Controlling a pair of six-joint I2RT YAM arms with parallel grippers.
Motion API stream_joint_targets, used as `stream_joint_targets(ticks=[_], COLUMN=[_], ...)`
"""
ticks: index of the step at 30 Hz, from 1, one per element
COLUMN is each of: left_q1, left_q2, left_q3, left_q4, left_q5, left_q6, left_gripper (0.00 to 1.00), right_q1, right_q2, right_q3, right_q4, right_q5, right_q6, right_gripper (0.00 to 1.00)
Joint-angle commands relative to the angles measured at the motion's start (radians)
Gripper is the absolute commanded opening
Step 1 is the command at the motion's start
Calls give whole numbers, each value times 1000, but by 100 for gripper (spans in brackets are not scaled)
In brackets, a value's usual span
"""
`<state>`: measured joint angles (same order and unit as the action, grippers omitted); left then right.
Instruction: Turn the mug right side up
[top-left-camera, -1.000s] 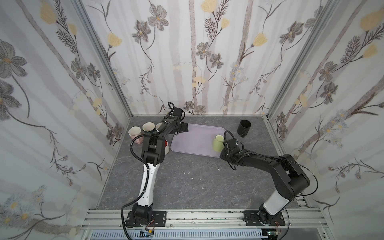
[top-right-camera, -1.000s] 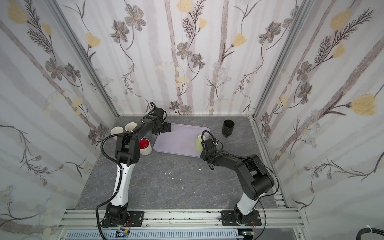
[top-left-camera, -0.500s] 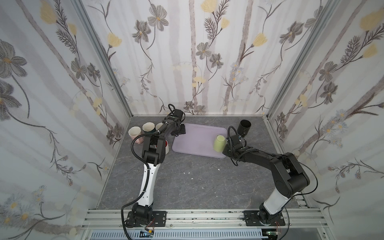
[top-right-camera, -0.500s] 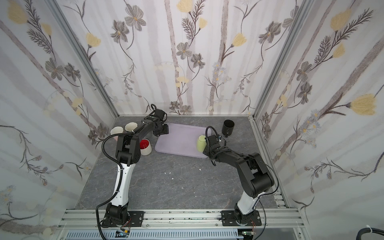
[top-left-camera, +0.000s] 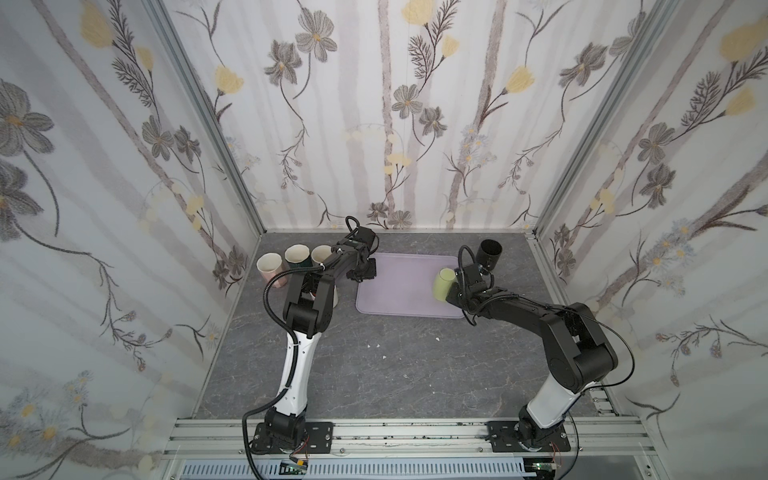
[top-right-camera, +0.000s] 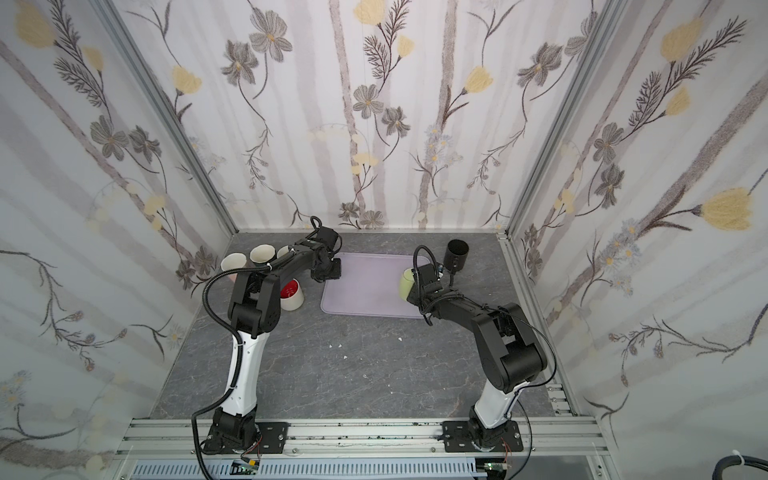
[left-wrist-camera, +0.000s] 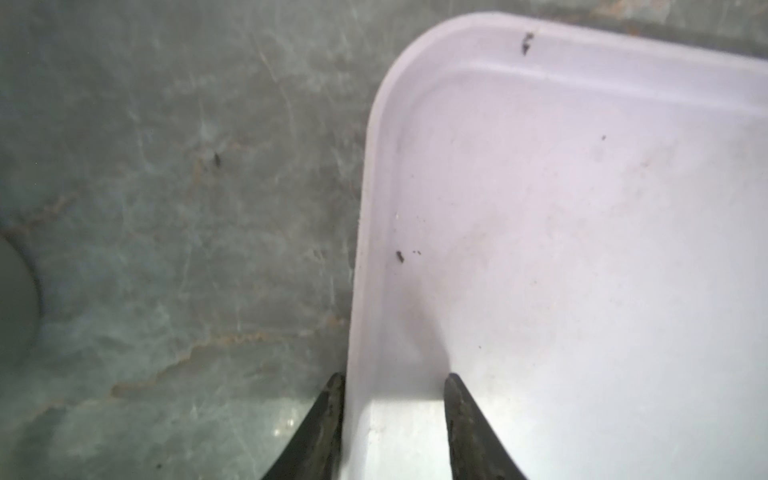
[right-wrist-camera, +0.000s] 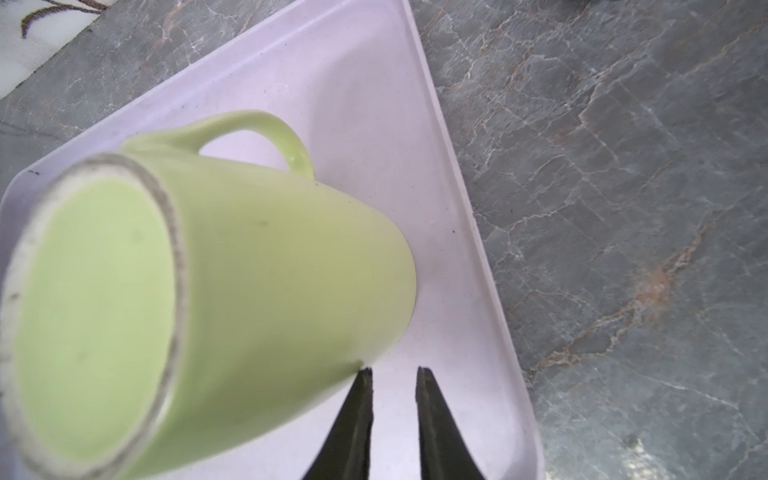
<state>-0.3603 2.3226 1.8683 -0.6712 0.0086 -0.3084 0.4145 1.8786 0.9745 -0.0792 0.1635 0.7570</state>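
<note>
The pale green mug (top-left-camera: 442, 283) (top-right-camera: 406, 283) stands mouth down on the right end of the lavender tray (top-left-camera: 399, 291) (top-right-camera: 365, 291). Its base faces the right wrist camera (right-wrist-camera: 249, 270). My right gripper (top-left-camera: 455, 293) (right-wrist-camera: 392, 370) is low beside the mug on the tray (right-wrist-camera: 374, 104). Its jaws are nearly together with nothing between them, and one fingertip (right-wrist-camera: 365, 374) touches the mug's wall near the mouth. My left gripper (top-left-camera: 365, 272) (left-wrist-camera: 392, 378) straddles the tray's left rim (left-wrist-camera: 361, 249), one finger outside and one inside, with a gap left.
A black mug (top-left-camera: 489, 252) stands upright behind the tray's right end. Three cups (top-left-camera: 297, 257) line the back left corner, and a white cup with a red inside (top-right-camera: 291, 293) sits beside the left arm. Enclosure walls close in on three sides.
My left jaws have narrowed around the tray's rim. My right gripper has moved back and to the right, round the mug's side. The mug stays base up.
</note>
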Motion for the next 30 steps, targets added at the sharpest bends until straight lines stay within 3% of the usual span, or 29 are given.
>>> stream_joint_targets(ticks=[1,8,11,15,17,19,25,30], left_q1=[-10,-33,-32,-36,-47,-58,-74,-87], left_q2=[-67,-234,-289,-332,-345,-351,-395,-449], left_q3=[-104,-404,-512,-601,-633,-664,-755,-845], left_q4=[53,194,245,304,326,347,397,438], left_q5=[25,51,75,125,126,125,93,95], left_q6=[-54,-139,-165,-219,-238,-265,-343,-386], left_gripper=[37,34,29,21,16,0,0,0], right_q1=[-1,-6,-8,-3,-4,-5,-2,-3], right_q2=[3,13,28,-8,-47,-93,-241,-317], right_q3=[4,14,37,31,5,-34,-175,-314], right_q4=[41,48,59,62,64,72,63,81], right_q5=[10,0,-68,-93,-95,-104,-105,-111], right_q6=[-20,-55,-101,-113,-104,-90,-26,21], right_gripper=[22,23,24,33,44,48,62,60])
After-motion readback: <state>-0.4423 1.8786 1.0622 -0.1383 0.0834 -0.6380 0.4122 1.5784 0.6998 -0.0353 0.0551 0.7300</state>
